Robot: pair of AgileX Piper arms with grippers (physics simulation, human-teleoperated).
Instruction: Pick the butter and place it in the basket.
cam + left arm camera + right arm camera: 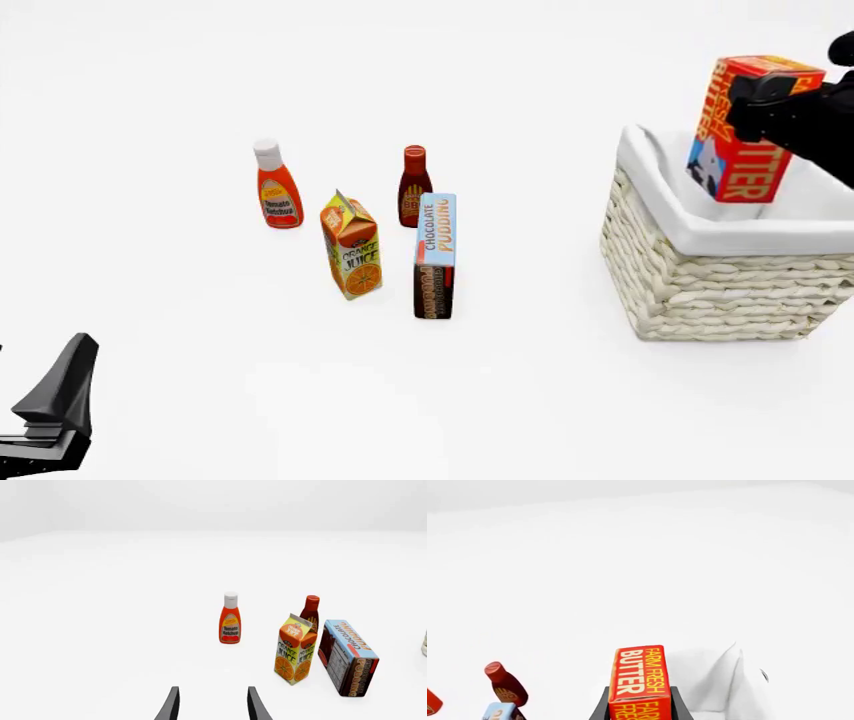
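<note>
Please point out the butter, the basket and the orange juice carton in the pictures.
butter [747,150]: front view, on its red lettered face.
basket [721,290]: front view, on the woven front wall.
orange juice carton [354,250]: front view, on its front face.

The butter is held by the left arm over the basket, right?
Not quite. The right gripper holds the butter over the basket, as the right wrist view shows, with its fingers on both sides of the box. The left gripper is open, holding nothing.
</note>
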